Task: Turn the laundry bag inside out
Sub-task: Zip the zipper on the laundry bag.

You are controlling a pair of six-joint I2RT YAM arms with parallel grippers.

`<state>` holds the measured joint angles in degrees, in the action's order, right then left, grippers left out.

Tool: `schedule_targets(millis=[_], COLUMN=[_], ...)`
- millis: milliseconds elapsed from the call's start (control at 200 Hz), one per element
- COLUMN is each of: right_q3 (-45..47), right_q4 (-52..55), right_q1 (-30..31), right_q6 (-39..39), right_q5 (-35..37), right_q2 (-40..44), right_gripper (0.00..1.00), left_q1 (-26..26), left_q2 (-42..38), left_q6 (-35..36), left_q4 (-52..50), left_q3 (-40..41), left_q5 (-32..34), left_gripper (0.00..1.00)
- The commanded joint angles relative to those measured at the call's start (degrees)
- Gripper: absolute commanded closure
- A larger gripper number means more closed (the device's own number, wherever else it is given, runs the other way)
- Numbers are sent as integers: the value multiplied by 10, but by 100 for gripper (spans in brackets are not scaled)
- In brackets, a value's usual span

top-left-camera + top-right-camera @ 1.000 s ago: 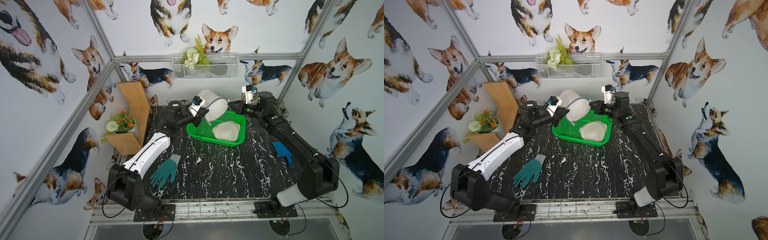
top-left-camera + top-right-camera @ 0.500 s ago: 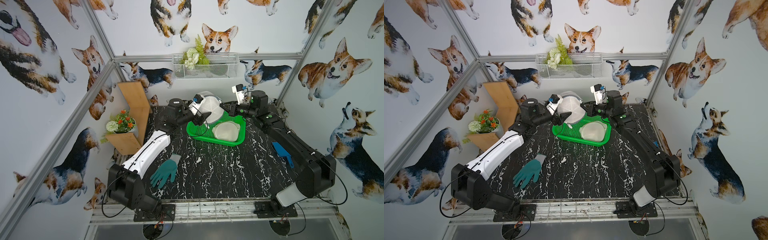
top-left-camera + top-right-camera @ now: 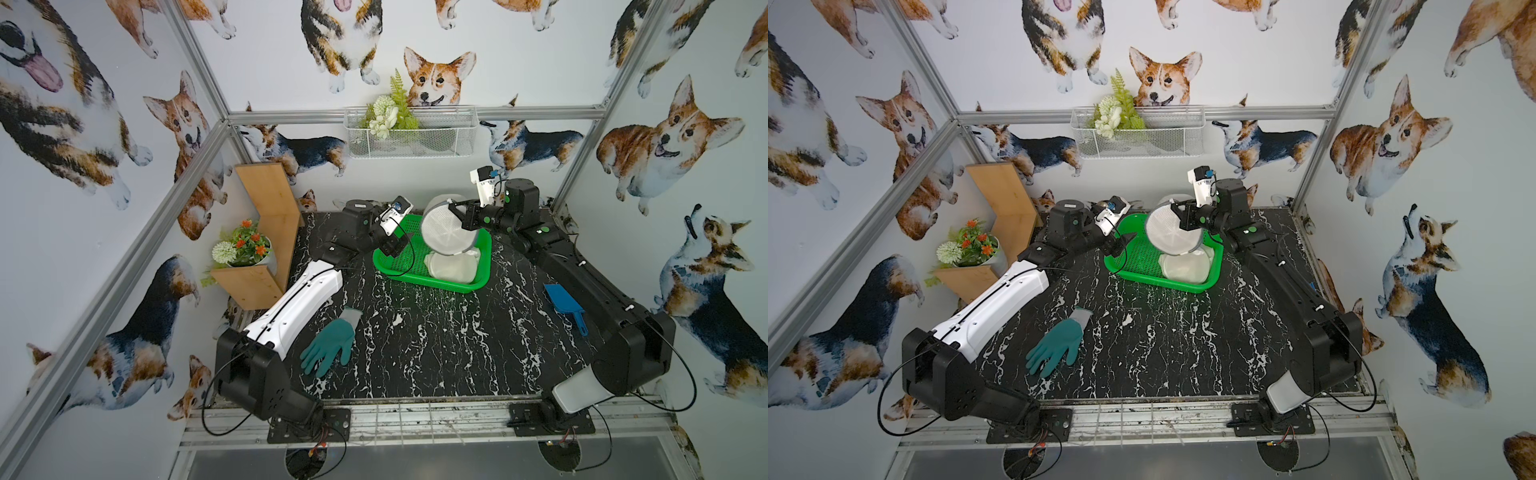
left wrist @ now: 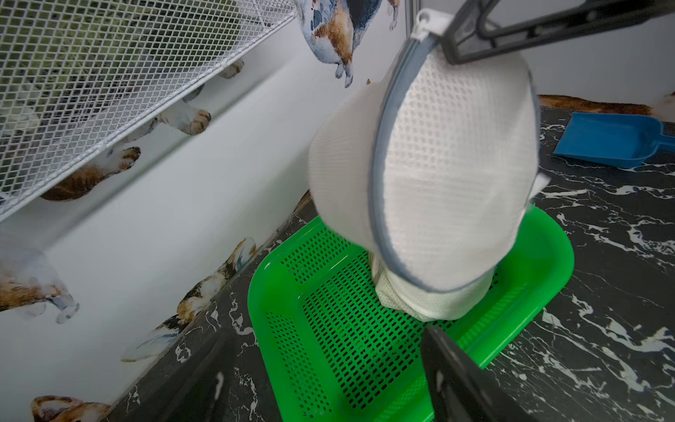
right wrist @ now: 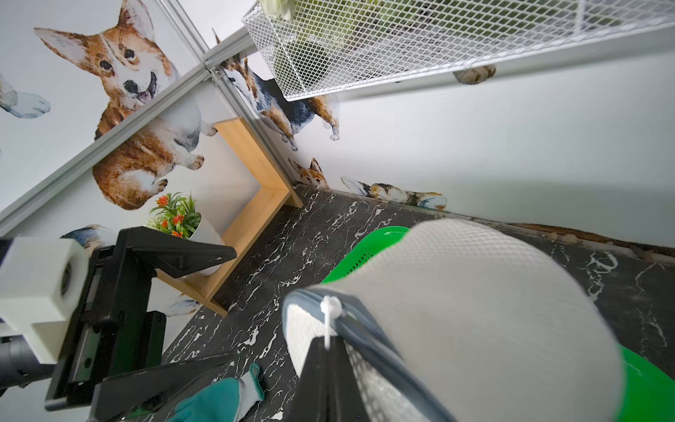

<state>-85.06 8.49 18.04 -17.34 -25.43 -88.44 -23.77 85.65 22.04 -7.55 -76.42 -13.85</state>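
Right gripper (image 3: 459, 212) clenched on grey zipper rim of white mesh drum-shaped laundry bag (image 3: 446, 230), pinch at rim top. White tab on bag side (image 4: 542, 181), print too blurred to read. Laundry bag hangs over green perforated plastic basket (image 3: 434, 283), bottom edge touching white mesh fabric (image 3: 451, 268) lying inside. Round face tipped toward left arm, drum axis slanting up toward back wall. Left gripper (image 3: 398, 245) spread wide, empty, at basket's left edge, apart from bag. Teal rubber glove (image 3: 328, 347), blue plastic scoop (image 3: 561, 301) on black marble table (image 3: 436, 345).
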Motion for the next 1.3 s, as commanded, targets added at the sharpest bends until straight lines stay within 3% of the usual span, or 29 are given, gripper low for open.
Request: schedule_targets(millis=[0, 200, 410, 621, 771, 1106, 1296], right_q3=[-12, -23, -28, -18, -16, -19, -19], right_q4=[23, 58, 58, 37, 31, 28, 26], right_q1=[4, 29, 55, 59, 59, 59, 59], right_q6=[36, 74, 82, 80, 79, 81, 81], right_q5=[15, 13, -20, -55, -58, -41, -35], right_q2=[-4, -13, -18, -7, -5, -2, -1], right_gripper=[100, 100, 100, 100, 100, 100, 100], left_q1=[-1, -14, -28, -34, -35, -37, -37], left_q2=[-8, 5, 34, 54, 58, 67, 68], left_q6=[20, -32, -61, -9, -2, 10, 14], left_q4=[18, 71, 85, 10, 3, -18, -19], left_q3=[7, -11, -38, -71, -77, -89, -89], left_q5=[-48, -148, -136, -89, -88, -97, -98], left_gripper=[16, 16, 21, 38, 57, 86, 98])
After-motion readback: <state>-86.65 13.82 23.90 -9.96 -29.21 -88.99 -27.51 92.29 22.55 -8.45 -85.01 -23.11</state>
